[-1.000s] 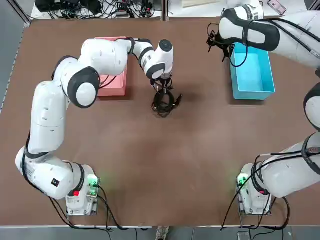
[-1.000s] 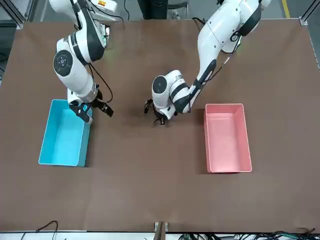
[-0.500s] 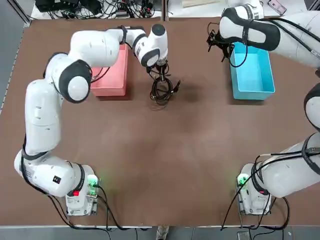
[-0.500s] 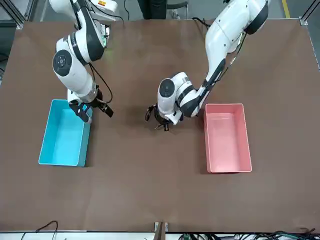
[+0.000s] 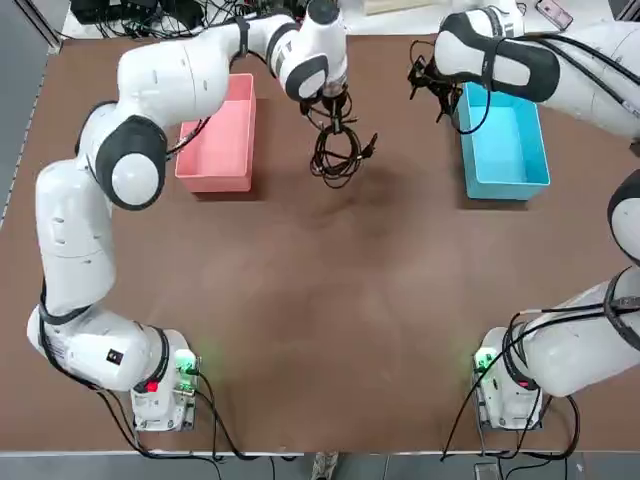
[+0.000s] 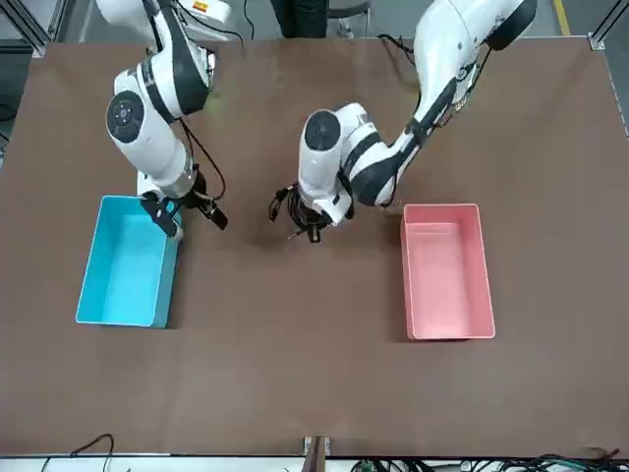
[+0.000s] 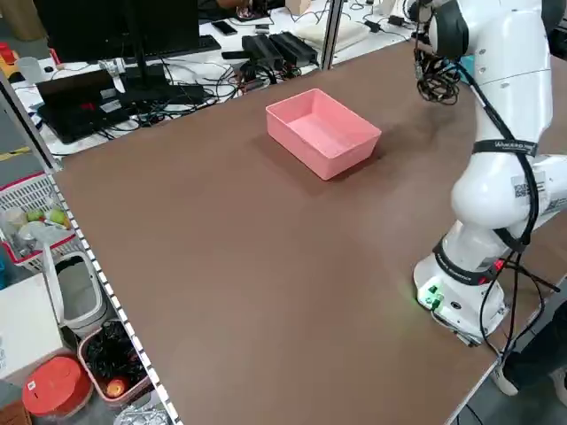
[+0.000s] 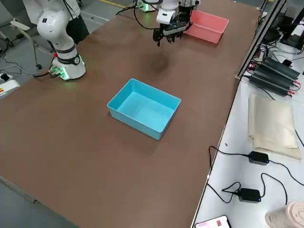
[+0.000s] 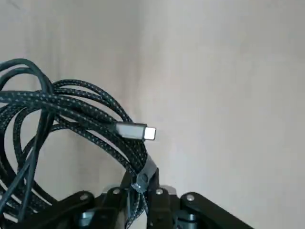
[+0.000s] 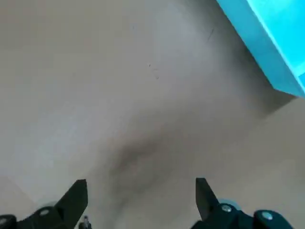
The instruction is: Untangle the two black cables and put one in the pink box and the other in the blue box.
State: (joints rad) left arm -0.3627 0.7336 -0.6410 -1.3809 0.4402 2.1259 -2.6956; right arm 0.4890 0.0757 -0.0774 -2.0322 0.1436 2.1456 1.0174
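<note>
In the top view's upper middle, the left gripper (image 5: 333, 103) is clamped on the tangled black cables (image 5: 338, 152), which hang above the bench (image 5: 330, 300) between the pink box (image 5: 217, 140) and blue box (image 5: 503, 145). The right gripper (image 5: 433, 88), fingers apart, hovers beside the blue box.

A brown table (image 7: 221, 239) fills the scene, edged by metal frame posts (image 7: 332, 31). Beyond its far edge, a bench carries a dark monitor (image 7: 97, 31), a keyboard (image 7: 190, 44) and tangled wires (image 5: 190, 12); a white basket (image 7: 31, 199) and a red-lidded tub (image 7: 55, 388) stand at floor level. A white side bench (image 8: 266, 142) holds power adapters (image 8: 259, 157) and folded beige cloth (image 8: 274, 124).
</note>
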